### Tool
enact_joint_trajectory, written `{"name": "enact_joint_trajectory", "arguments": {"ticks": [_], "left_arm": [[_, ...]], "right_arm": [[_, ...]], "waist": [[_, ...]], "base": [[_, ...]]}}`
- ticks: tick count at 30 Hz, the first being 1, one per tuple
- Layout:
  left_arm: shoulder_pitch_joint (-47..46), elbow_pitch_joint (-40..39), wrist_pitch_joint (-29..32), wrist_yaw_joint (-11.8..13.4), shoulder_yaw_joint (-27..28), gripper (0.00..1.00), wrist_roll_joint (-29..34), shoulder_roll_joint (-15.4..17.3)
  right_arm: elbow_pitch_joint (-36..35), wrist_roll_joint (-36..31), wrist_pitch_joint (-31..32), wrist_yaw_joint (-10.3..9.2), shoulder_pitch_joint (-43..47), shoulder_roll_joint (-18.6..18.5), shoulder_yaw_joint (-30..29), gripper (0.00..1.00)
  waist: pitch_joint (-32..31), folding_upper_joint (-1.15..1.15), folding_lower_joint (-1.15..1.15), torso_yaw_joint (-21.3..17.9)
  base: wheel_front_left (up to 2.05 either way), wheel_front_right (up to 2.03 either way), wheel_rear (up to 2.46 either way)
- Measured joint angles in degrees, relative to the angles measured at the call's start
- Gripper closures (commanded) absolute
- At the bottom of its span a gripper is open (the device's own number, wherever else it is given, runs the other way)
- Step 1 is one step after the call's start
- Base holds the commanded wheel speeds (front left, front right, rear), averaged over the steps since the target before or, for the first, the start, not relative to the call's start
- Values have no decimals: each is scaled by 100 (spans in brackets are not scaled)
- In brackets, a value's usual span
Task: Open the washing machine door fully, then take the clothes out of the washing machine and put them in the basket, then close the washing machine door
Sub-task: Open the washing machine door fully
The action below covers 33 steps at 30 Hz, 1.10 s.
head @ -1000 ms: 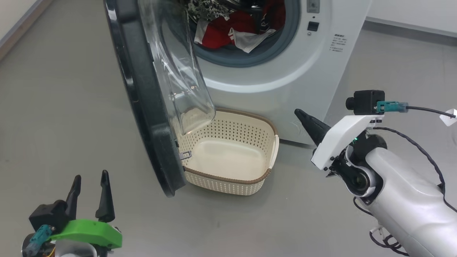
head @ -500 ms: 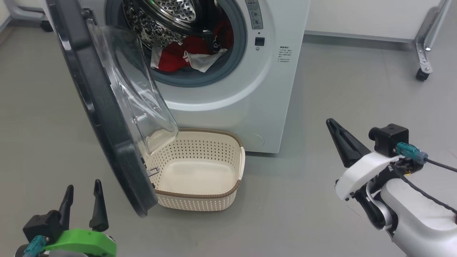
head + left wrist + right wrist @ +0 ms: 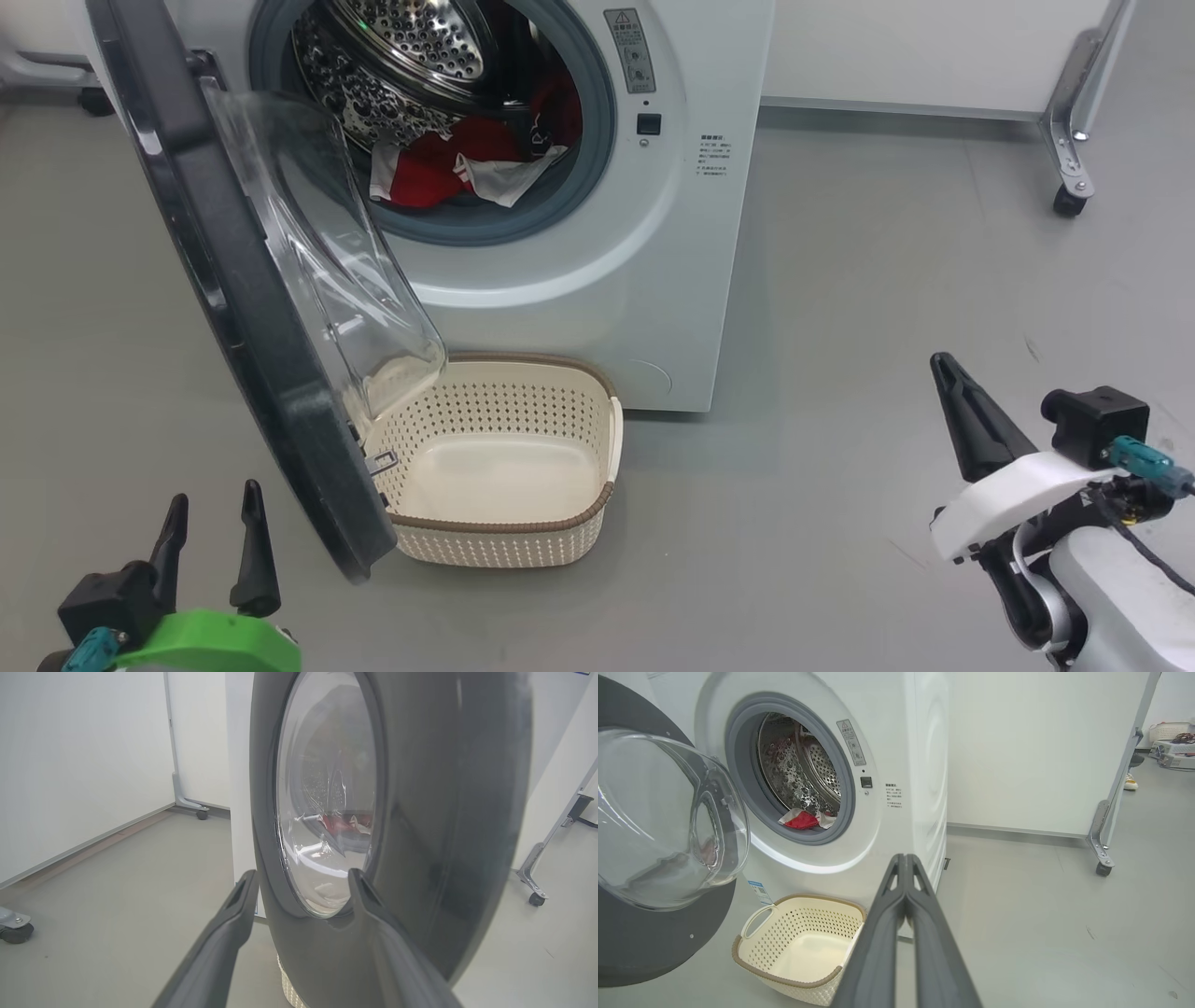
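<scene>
Left jaws wide apart, empty; washing machine door (image 3: 444, 812) just ahead. Right jaws pressed together, empty; basket (image 3: 808, 917) to their left.

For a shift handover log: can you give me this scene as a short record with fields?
washer: white front-loader, opening exposed
door: open, swung out to the left
clothes: red and white, inside the washer, low at the front
basket: empty, on the floor before the washer, beside the door
left pincer: open, empty, facing the door's outer side
right pincer: shut, empty, off to the washer's right
</scene>
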Motion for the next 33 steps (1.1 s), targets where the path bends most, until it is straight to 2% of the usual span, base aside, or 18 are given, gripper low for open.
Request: {"name": "enact_joint_trajectory", "arguments": {"ticks": [6,12,27,28,29,30,33], "left_arm": [[72,-11,0,0,51,0,31,-1],[156,-10,0,0,37,0,91,-5],[163,-13,0,-1,-44,0,189,-13],[163,-13,0,-1,-43,0,189,-14],[163,-13,0,-1,-43,0,189,-14],[163,-13,0,-1,-43,0,189,-14],[163,-12,0,-1,-43,0,189,-16]], "right_arm": [[-235,-586,0,1,371,205,-922,100],[-392,-1071,0,1,880,472,-1462,100],[-880,-1872,0,1,1759,1070,-2012,100],[-878,-1915,0,1,1806,1095,-2018,87],[-878,-1915,0,1,1806,1095,-2018,16],[-880,-2037,0,1,1898,1144,-2074,0],[-890,-2108,0,1,1952,1199,-2159,0]], "waist": [[-17,0,0,-31],[-15,0,0,-46],[29,0,0,37],[32,0,0,41],[32,0,0,41],[38,0,0,46],[44,0,0,49]], "base": [[0,0,0],[0,0,0],[0,0,0],[0,0,0],[0,0,0],[0,0,0],[0,0,0]]}}
